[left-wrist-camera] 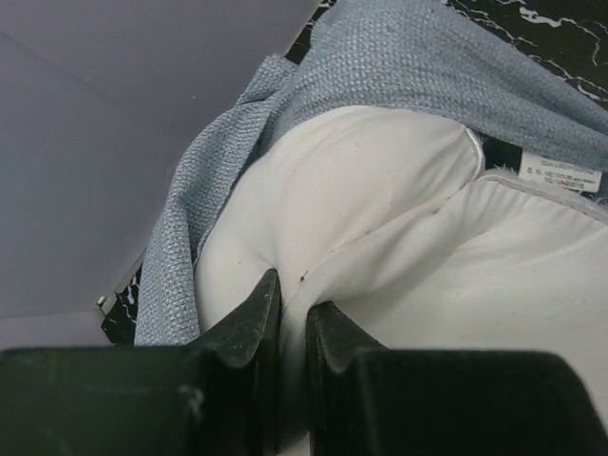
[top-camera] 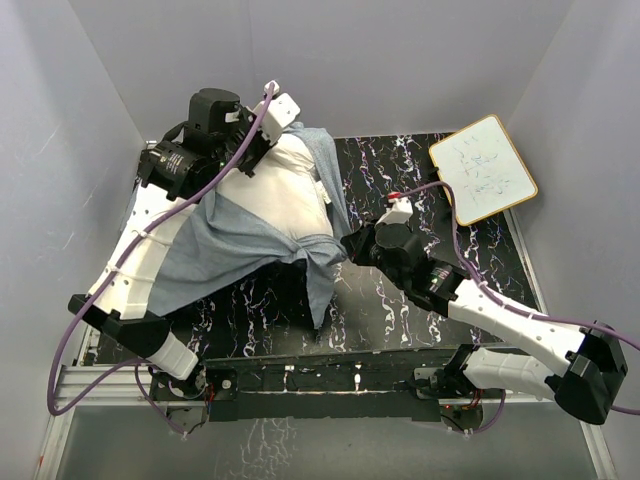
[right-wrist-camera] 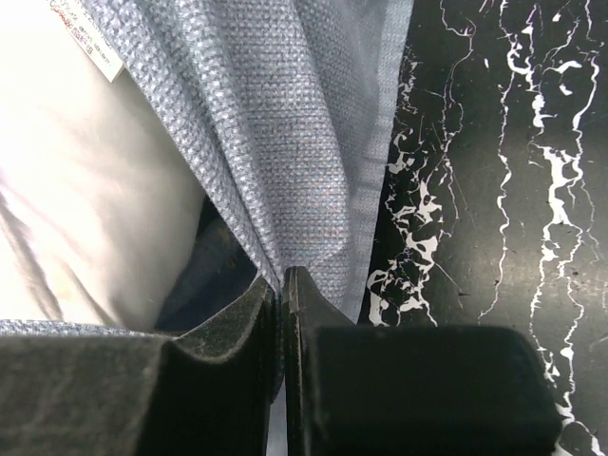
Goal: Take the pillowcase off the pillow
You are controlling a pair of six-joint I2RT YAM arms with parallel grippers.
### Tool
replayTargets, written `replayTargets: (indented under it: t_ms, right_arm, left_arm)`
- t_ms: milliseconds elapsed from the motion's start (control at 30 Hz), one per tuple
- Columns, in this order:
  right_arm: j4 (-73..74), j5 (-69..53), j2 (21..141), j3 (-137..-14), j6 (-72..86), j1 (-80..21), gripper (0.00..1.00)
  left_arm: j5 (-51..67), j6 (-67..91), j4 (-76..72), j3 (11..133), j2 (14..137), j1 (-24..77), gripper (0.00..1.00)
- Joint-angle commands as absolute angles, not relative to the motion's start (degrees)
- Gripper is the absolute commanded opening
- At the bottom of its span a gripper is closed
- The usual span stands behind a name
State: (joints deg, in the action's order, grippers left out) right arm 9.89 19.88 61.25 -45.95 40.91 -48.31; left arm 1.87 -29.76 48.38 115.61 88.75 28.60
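Pillowcase (top-camera: 215,245): turned inside out, pale grey-blue side showing; bunched round the near half of the pillow over the left-centre of the table (top-camera: 420,300), one flap trailing toward the near edge.
Pillow (top-camera: 285,195): far half bare and white, near half wrapped in cloth; held up by the left gripper, left of centre toward the far side.
Left gripper (left-wrist-camera: 293,290): clamped nearly closed on a pinched fold of the bare pillow at its far end.
Right gripper (right-wrist-camera: 281,275): closed tight on the pillowcase edge, fabric gathered into pleats between the jaws, just beside the pillow's right flank.
Step in hand: likely peeling the cover off, one side anchoring, the other drawing cloth away.
Doing it well: hold the pillow pinch firm and high; draw the hem toward the near right, away from the anchor, low along the table; pull in line with the pillow's length so the opening slides over the plump corners rather than catching; regrip nearer the bunched part if the cloth goes taut without sliding.
Risk: thin pinch on soft stuffing, apt to slip under a hard tug.
Cover cloth: coarse open weave, matte, limp, folded hem at the edge, deep pleats under tension.
Pillow shell: smooth white cotton, puffy, creased at the pinch, piped seam and a small care tag (left-wrist-camera: 562,176) at one corner.
Table surface: black with white marbling, hard and slick, little drag on cloth.
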Motion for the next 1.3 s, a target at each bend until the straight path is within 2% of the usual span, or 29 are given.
replayTargets:
  t_ms: [0,167,367,467,567,667,733,767,800,833,867,933,1100,1267]
  right_arm:
    - [19.2,18.5,60.5,-41.0,41.0,-48.4,0.08]
    - [17.4,18.5,60.0,-38.6,40.7,-49.1,0.08]
    - [10.6,15.7,65.5,-36.3,42.0,-49.4,0.08]
    - [7.2,16.0,70.4,-38.3,42.2,-49.5,0.08]
    - [4.8,15.8,74.6,-43.5,39.7,-48.6,0.08]
    - [5.4,9.6,79.1,-51.9,37.1,-41.5,0.08]
    - [6.7,3.2,82.2,-58.5,37.4,-32.9,0.08]
    - [7.6,0.9,83.9,-61.3,37.6,-28.9,0.10]
    - [9.1,-0.4,85.2,-64.7,37.4,-25.6,0.19]
    - [10.7,-0.9,86.7,-68.1,36.0,-23.8,0.30]
    - [12.5,-0.2,87.2,-71.6,34.5,-23.2,0.50]
    - [14.3,-0.6,86.4,-76.1,31.4,-23.2,0.64]
    - [6.4,-3.7,78.8,-73.3,28.6,-25.1,0.75]
    - [3.7,-2.7,74.7,-71.0,23.1,-32.3,0.87]
  left_arm:
    - [-14.9,-35.3,19.7,120.3,84.9,26.7,0.00]
    - [-15.0,-35.6,15.8,121.7,85.0,26.8,0.00]
    - [-12.1,-27.4,24.6,136.2,90.8,26.8,0.00]
    - [-4.7,-23.7,32.5,141.6,92.8,26.8,0.00]
    - [4.8,-21.1,36.4,138.2,90.1,26.8,0.00]
    - [10.6,-19.1,40.9,137.0,88.7,26.8,0.00]
    - [14.3,-18.5,45.2,136.4,87.8,26.8,0.00]
    - [16.3,-18.5,47.4,135.3,87.1,26.8,0.00]
    - [18.2,-18.5,49.5,133.8,86.1,26.8,0.00]
    - [20.2,-19.0,51.9,132.1,85.2,26.8,0.00]
    - [22.0,-19.8,54.4,130.4,84.4,26.8,0.00]
    - [24.6,-21.6,59.2,127.4,83.2,26.8,0.00]
    - [27.2,-25.1,60.4,119.1,79.6,26.8,0.00]
    - [27.3,-24.4,60.2,118.6,80.9,26.8,0.00]
